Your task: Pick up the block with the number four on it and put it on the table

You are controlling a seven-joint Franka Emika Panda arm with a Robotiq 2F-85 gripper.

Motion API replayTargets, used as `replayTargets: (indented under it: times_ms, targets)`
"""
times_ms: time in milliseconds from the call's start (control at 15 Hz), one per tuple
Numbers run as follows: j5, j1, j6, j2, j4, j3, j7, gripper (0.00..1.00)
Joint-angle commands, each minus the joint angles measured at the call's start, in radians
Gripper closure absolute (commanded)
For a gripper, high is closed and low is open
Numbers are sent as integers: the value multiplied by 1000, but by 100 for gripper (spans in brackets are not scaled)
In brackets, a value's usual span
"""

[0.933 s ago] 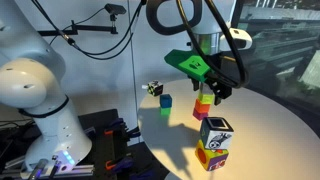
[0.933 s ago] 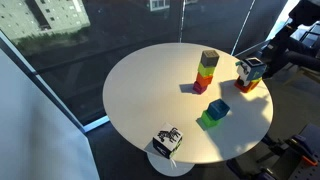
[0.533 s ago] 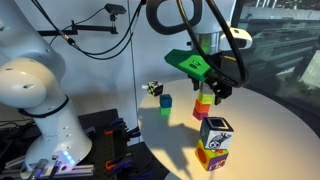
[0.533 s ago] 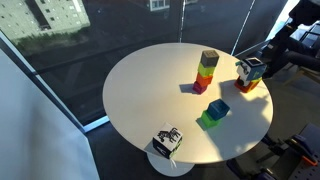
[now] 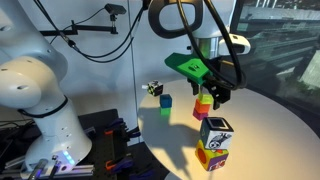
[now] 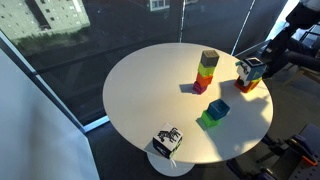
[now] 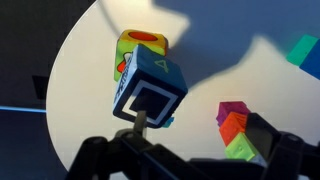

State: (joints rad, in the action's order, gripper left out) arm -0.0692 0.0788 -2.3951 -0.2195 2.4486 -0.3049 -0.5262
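Observation:
The block with the number four (image 7: pixel 150 90) has dark faces with a white square and a "4". It sits on top of an orange-yellow cube (image 7: pixel 140 45) on the white round table (image 6: pixel 150 90). This two-cube stack shows in both exterior views (image 5: pixel 216 129) (image 6: pixel 248 70). My gripper (image 5: pixel 216 95) hangs in the air above and behind the stack, beside a coloured tower. In the wrist view my gripper (image 7: pixel 190 145) is open and empty.
A tower of green, orange and magenta blocks (image 5: pixel 204 105) (image 6: pixel 207 68) stands close to my gripper. A blue-on-green pair (image 6: pixel 213 112) and a dark-and-white cube with a yellow face (image 5: pixel 153 89) lie near the table edge. My own arm stands beside the table.
The arm has shifted very slightly downward. No block has moved.

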Motion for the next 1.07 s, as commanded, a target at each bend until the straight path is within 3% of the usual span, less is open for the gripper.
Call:
replayTargets:
  times_ms: [0,533,1000]
  targets:
    - [69,37,-11,46,-26,46,98,0]
    - [171,61,-79,174,-62,95,284,0]
    - [252,72,-156,235,-62,97,388,0]
